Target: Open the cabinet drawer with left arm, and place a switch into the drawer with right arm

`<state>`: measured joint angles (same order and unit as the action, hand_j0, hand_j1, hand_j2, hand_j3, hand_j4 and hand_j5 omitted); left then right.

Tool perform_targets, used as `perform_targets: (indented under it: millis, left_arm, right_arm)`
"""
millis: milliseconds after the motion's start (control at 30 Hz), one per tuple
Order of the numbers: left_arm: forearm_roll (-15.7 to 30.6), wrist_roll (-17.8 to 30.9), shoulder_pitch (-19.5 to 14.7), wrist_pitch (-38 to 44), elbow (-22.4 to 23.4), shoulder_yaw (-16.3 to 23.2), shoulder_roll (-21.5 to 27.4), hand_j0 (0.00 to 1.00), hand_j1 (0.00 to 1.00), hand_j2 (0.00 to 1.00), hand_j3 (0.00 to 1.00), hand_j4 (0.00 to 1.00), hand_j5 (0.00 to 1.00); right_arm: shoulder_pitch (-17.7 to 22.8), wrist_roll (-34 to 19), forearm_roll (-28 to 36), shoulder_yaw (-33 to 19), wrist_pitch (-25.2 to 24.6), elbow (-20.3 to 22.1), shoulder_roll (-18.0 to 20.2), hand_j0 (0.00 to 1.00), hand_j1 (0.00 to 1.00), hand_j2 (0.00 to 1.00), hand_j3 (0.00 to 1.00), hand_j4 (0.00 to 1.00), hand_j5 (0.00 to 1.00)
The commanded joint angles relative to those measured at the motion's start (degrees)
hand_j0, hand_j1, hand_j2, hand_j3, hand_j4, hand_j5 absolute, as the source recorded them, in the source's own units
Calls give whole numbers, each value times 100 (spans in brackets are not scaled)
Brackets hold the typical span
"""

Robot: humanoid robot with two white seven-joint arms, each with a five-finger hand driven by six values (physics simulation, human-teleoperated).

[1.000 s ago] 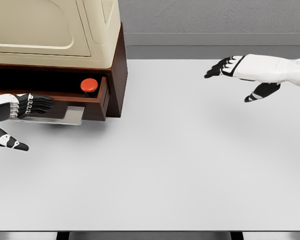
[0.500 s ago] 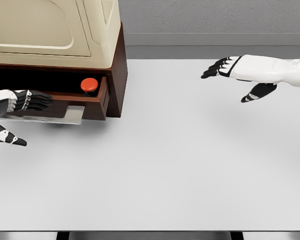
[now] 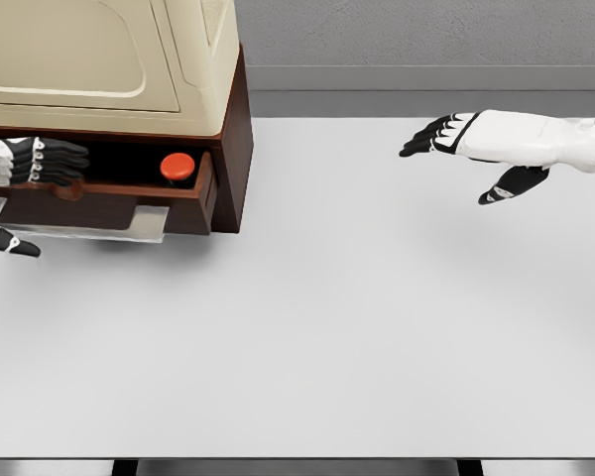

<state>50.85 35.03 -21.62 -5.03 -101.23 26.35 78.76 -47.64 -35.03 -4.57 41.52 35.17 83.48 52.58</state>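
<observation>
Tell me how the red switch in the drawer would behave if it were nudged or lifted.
The switch has a rounded red cap on a darker base, so it probably sits stably rather than rolling. It looks small and rigid, likely light. The smooth dome may be slippery for fingertips. The drawer walls beside it would likely stop any slide.

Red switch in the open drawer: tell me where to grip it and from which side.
Grip the red switch by its round cap, coming from above with the fingers. It sits in the drawer at the right end; the cabinet overhangs it behind, so reach down from the front.
</observation>
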Motion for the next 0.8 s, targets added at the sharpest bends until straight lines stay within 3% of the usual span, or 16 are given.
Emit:
perform_targets:
  millis: [0,133,233,467,767]
  left_arm:
    - [74,-3,0,2,-2,-7,16,96,96,96,96,96,96]
    - [171,-3,-18,-6,-2,-7,122,96,96,96,96,96,96]
    - [188,-3,-193,-815,-2,-7,113,100,100,100,100,100,100]
    - [179,-3,-123,-833,-2,11,43,100,100,100,100,100,100]
    - [171,-3,-202,-842,-2,11,-476,100,100,100,100,100,100]
  right_arm:
    - [-9,3,36,-4,-17,1,6,100,100,100,100,100,100]
    - [0,3,36,-4,-17,1,6,100,100,100,100,100,100]
    - [44,3,36,-4,-17,1,6,100,100,100,100,100,100]
    - [44,3,36,-4,-17,1,6,100,100,100,100,100,100]
    - [44,3,36,-4,-17,10,-29,100,100,100,100,100,100]
